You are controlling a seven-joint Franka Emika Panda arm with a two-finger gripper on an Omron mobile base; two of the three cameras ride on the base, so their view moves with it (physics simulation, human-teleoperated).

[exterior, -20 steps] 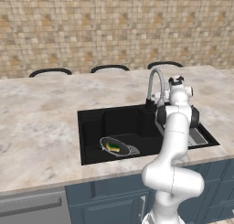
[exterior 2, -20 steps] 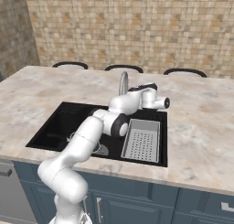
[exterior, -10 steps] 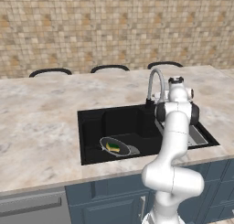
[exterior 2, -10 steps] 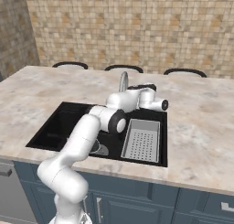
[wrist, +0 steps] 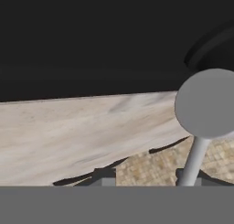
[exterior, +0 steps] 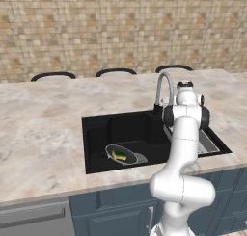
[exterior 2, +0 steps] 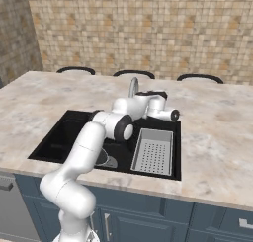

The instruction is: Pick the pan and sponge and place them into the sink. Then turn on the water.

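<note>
In the black sink, the pan lies at the basin's 6 o'clock with the sponge inside it. Beyond, at 2 o'clock, the gripper is up at the silver faucet; its jaws' state cannot be told.

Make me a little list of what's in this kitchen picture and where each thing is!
sink: black rectangular basin set in the marble counter
pan: round black frying pan on the sink floor
sponge: small green and yellow block lying in the pan
faucet: curved silver gooseneck behind the sink, no stream seen
drainer: grey perforated tray in the sink's right part
arm: white robot arm reaching up by the faucet
</note>
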